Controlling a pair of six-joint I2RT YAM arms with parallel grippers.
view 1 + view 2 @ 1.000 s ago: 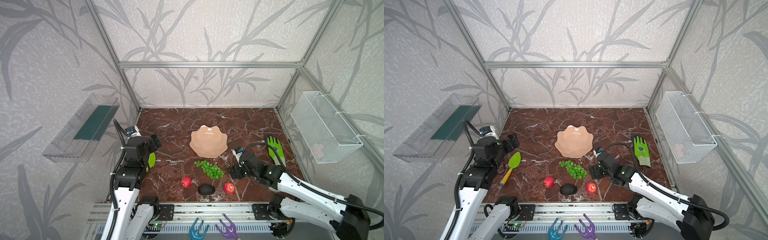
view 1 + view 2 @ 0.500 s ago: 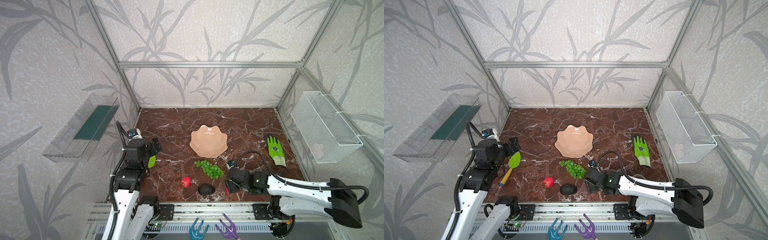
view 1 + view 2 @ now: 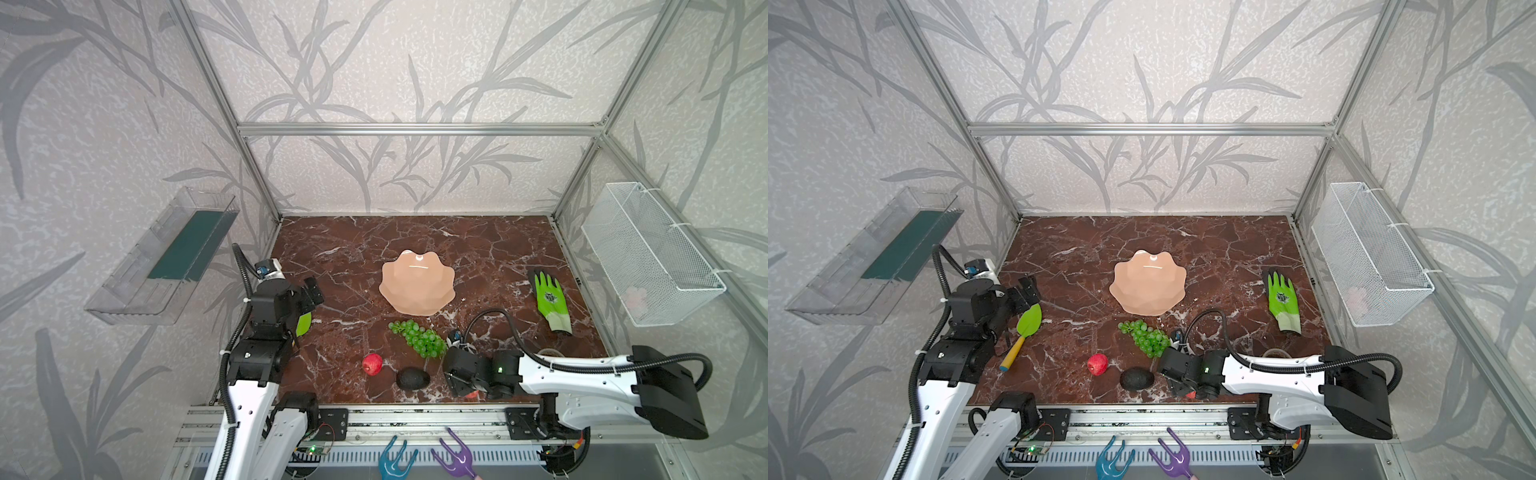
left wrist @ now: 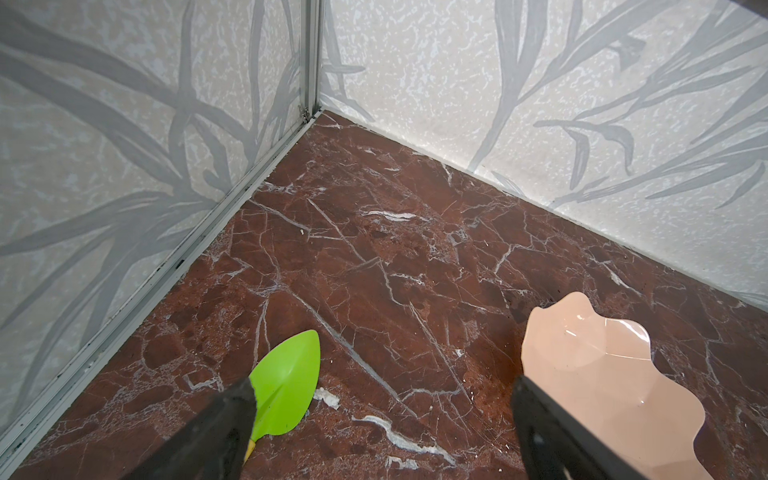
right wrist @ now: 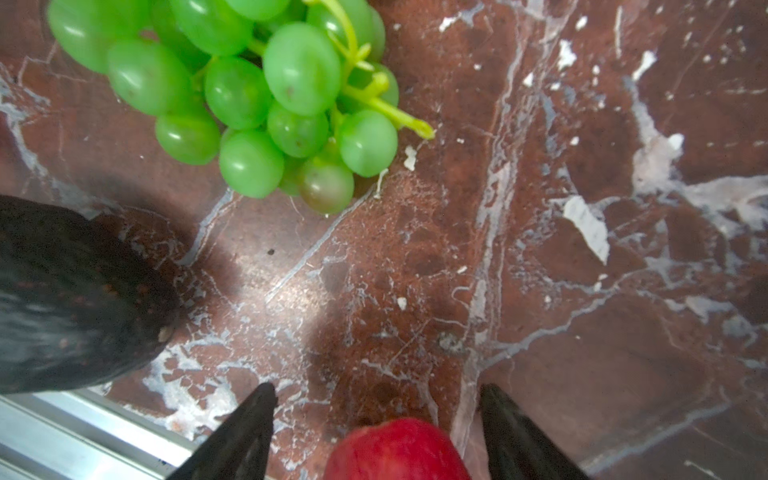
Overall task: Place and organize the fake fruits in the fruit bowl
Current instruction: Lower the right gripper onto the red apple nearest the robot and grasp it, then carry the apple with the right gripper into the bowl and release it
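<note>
- Leaf-patterned grey wallpaper covers the walls of an aluminium-framed cell, and a red-brown marble worktop (image 3: 415,237) forms its floor.
- The fruit bowl (image 3: 417,282), peach-pink with a wavy rim, sits upright near the middle of the worktop. All four fruits lie outside it.
- The grapes (image 3: 417,338) lie just in front of the bowl, apart from its rim.
- The avocado (image 3: 412,378) rests near the front edge of the worktop. A second red apple (image 3: 372,364) sits just to its left, close but not touching.
- The right arm stretches low along the front edge, its wrist just right of the avocado.
- The right fingers (image 5: 245,440) are spread, one on each side of the red apple (image 5: 397,451). A sliver of marble shows between the fruit and each finger, so no contact can be seen.
- In both top views the wrist body hides nearly all of this apple, leaving only a red sliver.
- In the right wrist view the grapes lie ahead of the fingertips and the avocado lies off to one side.
- The left fingers (image 4: 216,428) are spread wide and hold nothing, hovering over the left side of the worktop.
- A green toy trowel (image 3: 1027,324) with a yellow handle lies on the marble just beside them.
- A green glove (image 3: 548,299) lies flat to the right of the bowl, well apart from it.
- A white wire basket (image 3: 648,257) hangs on the right wall, and a clear plastic tray (image 3: 166,257) on the left wall.
- A blue rake (image 3: 395,457) and a purple rake (image 3: 455,459) sit at the front rail, off the worktop.
</note>
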